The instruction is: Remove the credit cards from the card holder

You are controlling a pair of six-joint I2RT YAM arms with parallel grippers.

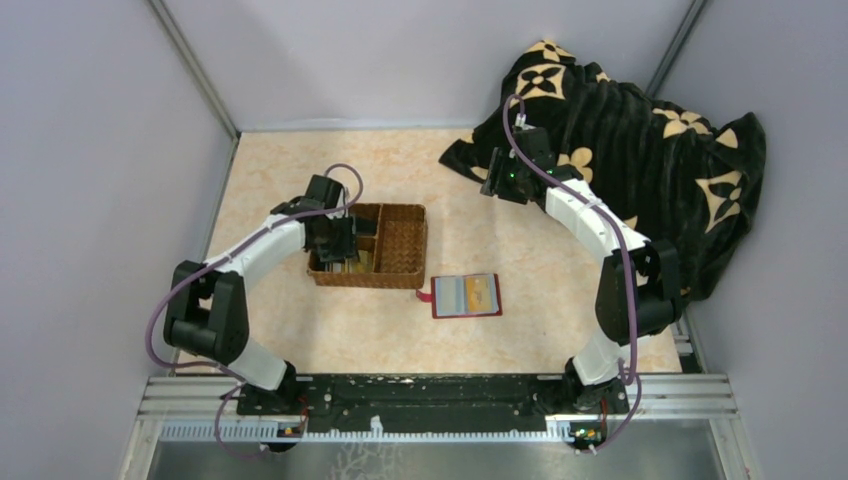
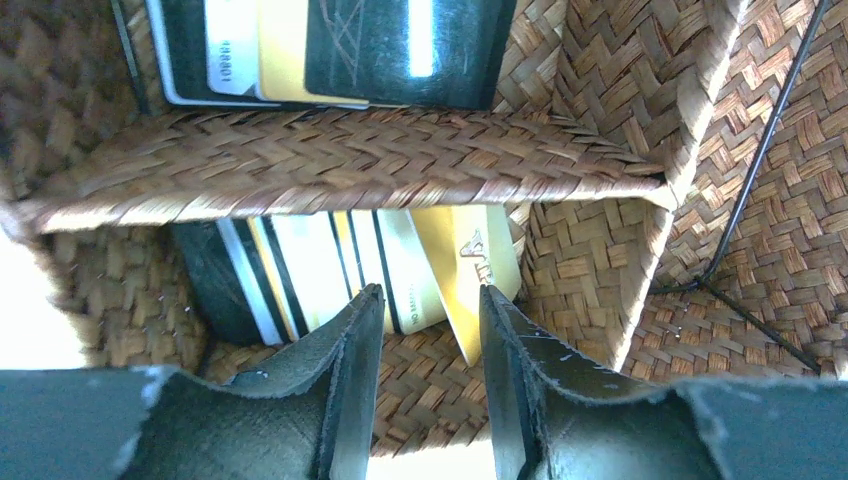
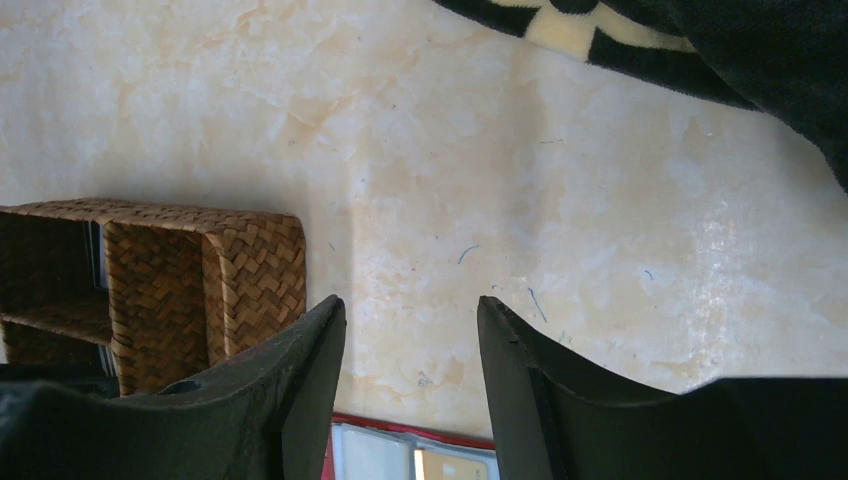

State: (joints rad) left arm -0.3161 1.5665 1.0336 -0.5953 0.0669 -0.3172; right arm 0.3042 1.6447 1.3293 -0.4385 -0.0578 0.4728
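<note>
**Drop-off at the basket, holder waiting for the next pull**

Start nearest you: the card holder [image 1: 466, 295] lies flat and open on the table [image 1: 540, 240], at about 5 o'clock from the table's middle, red tab pointing toward the basket. An orange card [image 1: 483, 292] looks to be sitting in its right-hand pocket, so by my read the job is not finished.

Move out to 9 o'clock and there's your left gripper [image 2: 430, 300], down in the near-left compartment of the basket [image 1: 424, 245]. Its jaws are parted with nothing between them. Below them a fan of credit cards [image 2: 330, 275] leans on the weave, a yellow one at the right of the fan, and more lie in the next compartment beyond the divider. I'd call this the tail end of a delivery.

Further out, at 1 o'clock, your right gripper [image 3: 410, 315] hovers above bare table with its jaws apart and empty (the holder's red edge just peeks in at the bottom of its wrist view). The blanket [image 1: 640, 130] is heaped at 2 o'clock, well clear.

Next move, as I judge it: lift the left arm straight up clear of the wicker walls, swing to 5 o'clock, and catch the orange card by its exposed edge. Bring the right arm down to pin the holder, or the whole booklet may slide along with the card.
</note>
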